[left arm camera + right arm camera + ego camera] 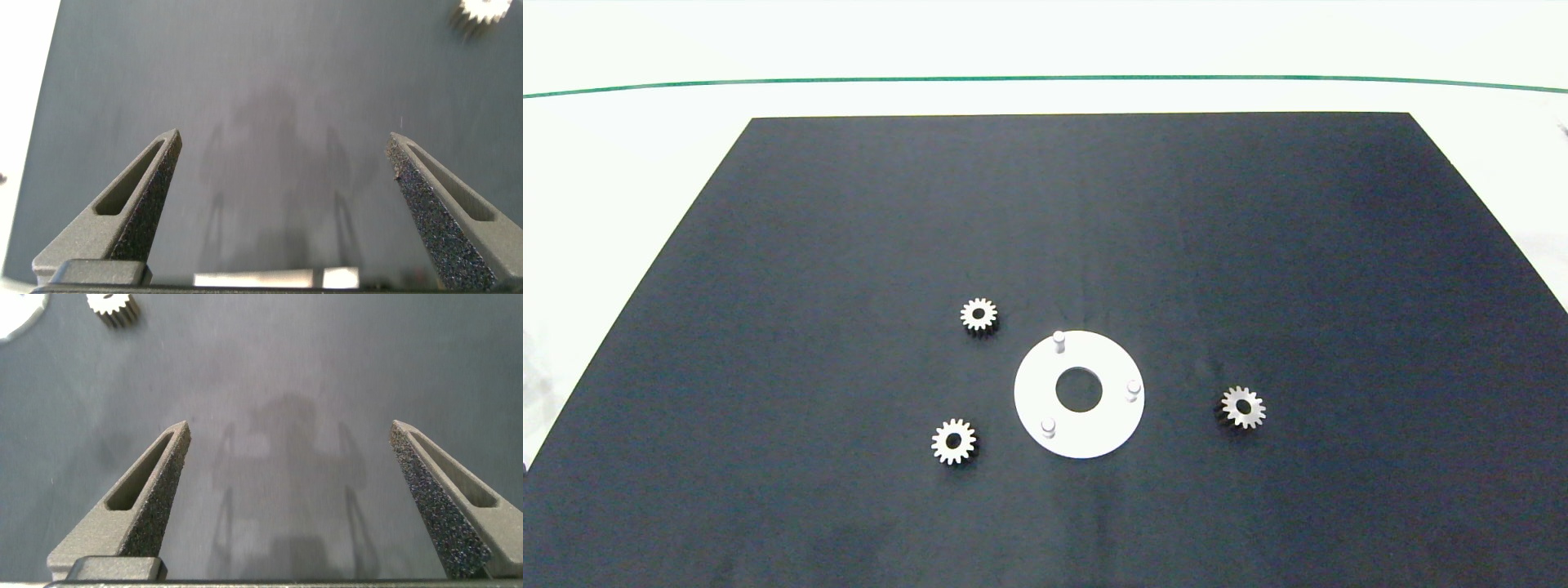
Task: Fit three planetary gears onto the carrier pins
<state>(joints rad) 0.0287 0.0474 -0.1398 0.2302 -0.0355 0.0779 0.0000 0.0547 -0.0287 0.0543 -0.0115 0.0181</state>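
Between both pairs of jaws, spread wide apart and holding nothing above the dark tabletop [849, 245], you have clear room to descend, because the three planetary gears [978, 314] [953, 442] [1243, 407] lie flat and well separated around the white disc [1094, 433], whose carrier pins [1058, 337] stand bare.

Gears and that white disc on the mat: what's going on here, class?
Nothing is being handled yet. Three planetary gears lie loose on the black mat: two left of the white disc, at and, one to its right. All three carrier pins stand bare. The left gripper and right gripper are open over bare mat, out of the head view.
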